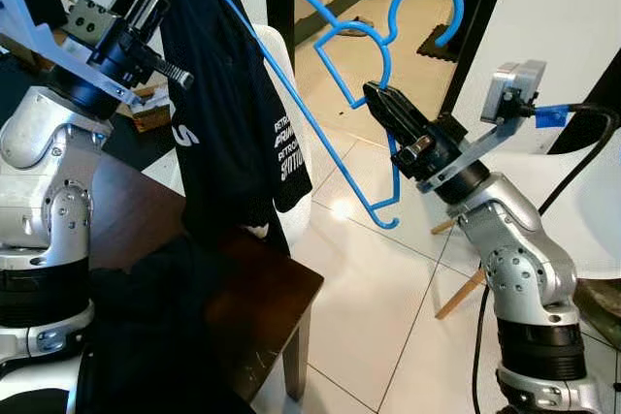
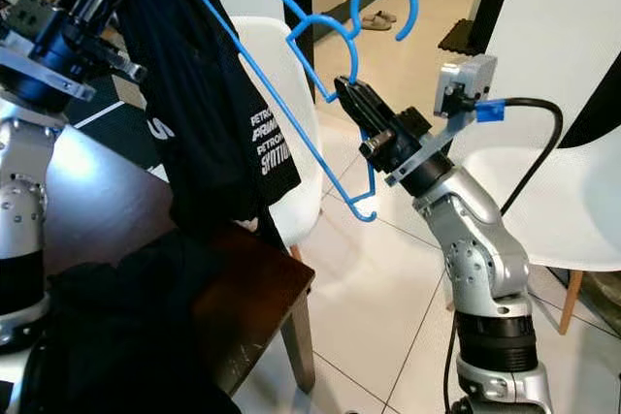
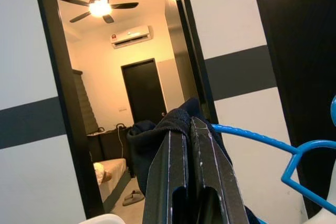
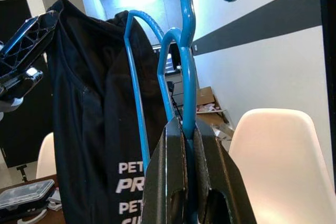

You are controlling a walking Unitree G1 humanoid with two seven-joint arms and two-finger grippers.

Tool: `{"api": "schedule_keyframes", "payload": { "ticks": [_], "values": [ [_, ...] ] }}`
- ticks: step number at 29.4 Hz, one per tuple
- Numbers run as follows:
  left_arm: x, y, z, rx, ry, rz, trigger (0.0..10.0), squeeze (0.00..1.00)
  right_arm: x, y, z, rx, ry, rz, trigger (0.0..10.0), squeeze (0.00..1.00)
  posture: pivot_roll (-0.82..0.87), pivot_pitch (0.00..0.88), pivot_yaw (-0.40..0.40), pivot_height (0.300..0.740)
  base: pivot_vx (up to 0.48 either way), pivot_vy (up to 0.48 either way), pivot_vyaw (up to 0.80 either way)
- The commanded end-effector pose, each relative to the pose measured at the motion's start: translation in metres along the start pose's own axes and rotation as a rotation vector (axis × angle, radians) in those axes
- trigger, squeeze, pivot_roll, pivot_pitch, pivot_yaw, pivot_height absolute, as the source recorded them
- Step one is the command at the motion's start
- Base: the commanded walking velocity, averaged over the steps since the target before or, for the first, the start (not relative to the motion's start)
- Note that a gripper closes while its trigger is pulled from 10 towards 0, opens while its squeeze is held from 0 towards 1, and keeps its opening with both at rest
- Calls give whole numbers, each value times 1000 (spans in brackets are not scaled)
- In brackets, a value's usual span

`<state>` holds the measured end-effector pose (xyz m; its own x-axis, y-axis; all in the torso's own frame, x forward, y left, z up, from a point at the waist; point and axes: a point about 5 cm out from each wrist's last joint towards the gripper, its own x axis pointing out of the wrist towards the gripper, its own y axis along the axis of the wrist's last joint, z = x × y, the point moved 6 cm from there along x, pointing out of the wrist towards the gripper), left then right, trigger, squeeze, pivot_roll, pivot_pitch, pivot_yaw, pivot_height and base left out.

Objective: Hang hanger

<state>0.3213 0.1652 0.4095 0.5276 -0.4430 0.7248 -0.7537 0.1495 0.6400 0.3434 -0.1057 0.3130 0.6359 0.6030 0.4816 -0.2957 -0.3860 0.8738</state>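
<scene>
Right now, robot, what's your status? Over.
Right gripper shut on blue hanger. Left gripper shut on black shirt. Shirt half on. White chair close behind.

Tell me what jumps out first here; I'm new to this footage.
A bright blue hanger held up in mid-air, the right claw shut on its neck below the hook. From its left end hangs a black T-shirt with white lettering, pinched by the left claw, above a dark wooden table.
</scene>
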Motion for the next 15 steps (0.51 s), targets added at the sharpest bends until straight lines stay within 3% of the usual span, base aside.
{"api": "schedule_keyframes", "payload": {
  "ticks": [1,2,4,7,13,15],
  "values": [
    [-1,6,11,22,-71,5,0,0,-3,-12,13,-19,-72,-72,10000,0,35,115,31,740,0,0,0],
    [-2,0,21,15,-117,-16,0,0,-2,-15,14,-32,-81,-94,10000,0,35,115,31,740,0,0,0],
    [-2,0,21,15,-117,-16,0,0,-2,-15,14,-32,-81,-94,10000,0,35,115,31,740,0,0,0],
    [-11,-18,43,5,-233,-103,0,0,2,-9,29,-38,-180,-76,10000,0,35,119,30,740,0,0,0],
    [-18,-31,45,46,-268,-171,0,0,4,4,46,-31,-285,-16,10000,0,35,119,30,740,0,0,0],
    [-20,-34,36,84,-263,-200,0,0,2,12,58,-14,-357,26,10000,0,31,120,30,740,0,0,0]
  ]
}}
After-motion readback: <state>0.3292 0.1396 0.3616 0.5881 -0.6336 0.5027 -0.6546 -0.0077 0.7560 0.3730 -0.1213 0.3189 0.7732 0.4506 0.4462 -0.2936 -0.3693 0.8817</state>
